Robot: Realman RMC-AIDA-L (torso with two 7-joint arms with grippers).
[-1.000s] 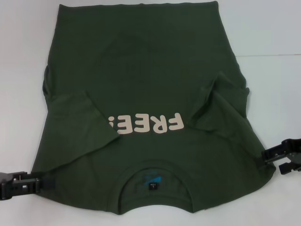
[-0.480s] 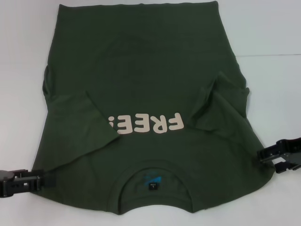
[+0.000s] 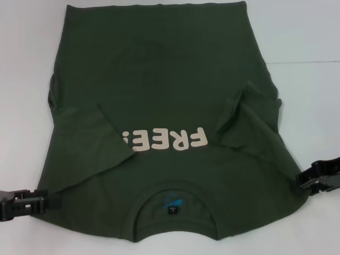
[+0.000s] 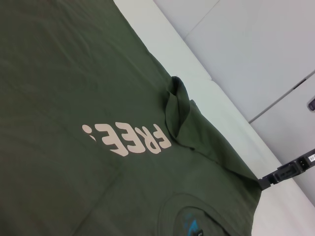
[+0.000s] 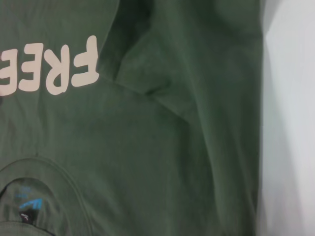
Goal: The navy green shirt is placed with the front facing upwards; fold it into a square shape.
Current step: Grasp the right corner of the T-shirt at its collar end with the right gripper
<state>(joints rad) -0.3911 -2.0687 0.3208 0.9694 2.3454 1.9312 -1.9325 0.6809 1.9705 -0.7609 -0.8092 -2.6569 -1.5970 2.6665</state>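
Nearest the robot, the navy green shirt (image 3: 159, 122) is lying front up on the white worktop (image 3: 308, 42), with its collar (image 3: 171, 204) and inner label at the near edge. The left pincer (image 3: 45, 203) is hovering above the near left shoulder corner, and the right pincer (image 3: 304, 180) is sitting at the near right shoulder edge. Both are reaching in from the sides, the right one touching or just meeting the cloth and the left one above it. Whether either one is clenched or released I cannot tell, since the fingertips are merging with the dark cloth in the head view and neither wrist view is showing its own fingers.

A little farther out, the two short sleeves are lying folded inward over the chest. The left sleeve (image 3: 93, 143) is covering the end of the cream "FREE!" print (image 3: 164, 139), and the right sleeve (image 3: 249, 117) is standing up in a loose ridge, not flat.

By my reading, the sleeve-tucking step is done and the lengthwise fold is now in hand. The next move is calling for both pincers to be gripping the shoulder corners evenly and carrying the collar end away toward the hem, keeping the two sides level so the sleeves are not slipping out.

Farthest off, the hem (image 3: 159, 6) is lying straight across the far side. So the shirt's long axis is running near to far, collar pointing at the robot and hem pointing away, and the print is reading upside down from the head view.
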